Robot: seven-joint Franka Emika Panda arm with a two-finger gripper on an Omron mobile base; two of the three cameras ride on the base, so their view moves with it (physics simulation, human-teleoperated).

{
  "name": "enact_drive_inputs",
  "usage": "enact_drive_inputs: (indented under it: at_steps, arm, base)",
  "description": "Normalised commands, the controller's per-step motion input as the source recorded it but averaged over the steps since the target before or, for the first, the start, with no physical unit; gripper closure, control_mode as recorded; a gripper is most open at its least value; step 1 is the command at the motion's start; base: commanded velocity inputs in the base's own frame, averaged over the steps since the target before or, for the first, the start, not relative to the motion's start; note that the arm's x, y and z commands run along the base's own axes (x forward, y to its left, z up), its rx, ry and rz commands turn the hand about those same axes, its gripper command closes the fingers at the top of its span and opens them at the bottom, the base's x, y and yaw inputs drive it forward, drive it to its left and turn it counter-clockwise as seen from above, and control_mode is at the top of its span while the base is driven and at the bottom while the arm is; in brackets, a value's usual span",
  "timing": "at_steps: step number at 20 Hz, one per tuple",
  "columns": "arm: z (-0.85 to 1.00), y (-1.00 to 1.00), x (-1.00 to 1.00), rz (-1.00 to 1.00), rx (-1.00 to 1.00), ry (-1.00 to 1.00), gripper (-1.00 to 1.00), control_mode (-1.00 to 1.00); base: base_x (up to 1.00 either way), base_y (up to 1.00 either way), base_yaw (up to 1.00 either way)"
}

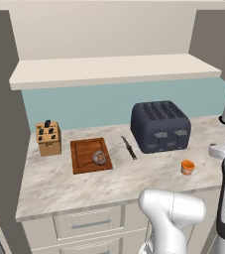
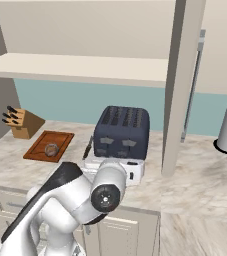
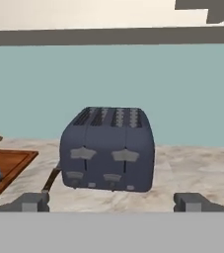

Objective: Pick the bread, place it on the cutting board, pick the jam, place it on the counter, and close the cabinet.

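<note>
The bread (image 1: 99, 158) sits on the cutting board (image 1: 85, 158) and the jam (image 1: 187, 166) on the counter (image 1: 59, 183), so closing the cabinet door (image 2: 180, 85) looks next. The end effector (image 3: 112, 201), jaws apart and empty, faces the toaster (image 3: 107, 149); the door stands upper right in the right base view.

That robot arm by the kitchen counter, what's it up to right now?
It's tidying up. The bread already sits on the cutting board, and the jam stands on the counter in front of the toaster. The gripper faces the toaster, jaws open and empty. The cabinet door is still open.
</note>
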Motion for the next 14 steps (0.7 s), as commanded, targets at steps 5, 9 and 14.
enact_drive_inputs:
  at_steps: [5,9,14]
  arm:
    - [0.19,0.0,-0.22,0.0,0.0,-0.1,-1.0,-1.0]
    - [0.15,0.0,-0.2,0.0,-0.02,-0.14,-1.0,-1.0]
    - [0.11,0.0,-0.19,0.0,-0.04,-0.15,-1.0,-1.0]
  base:
    - [0.0,0.0,0.0]
    - [0.0,0.0,0.0]
    - [0.0,0.0,0.0]
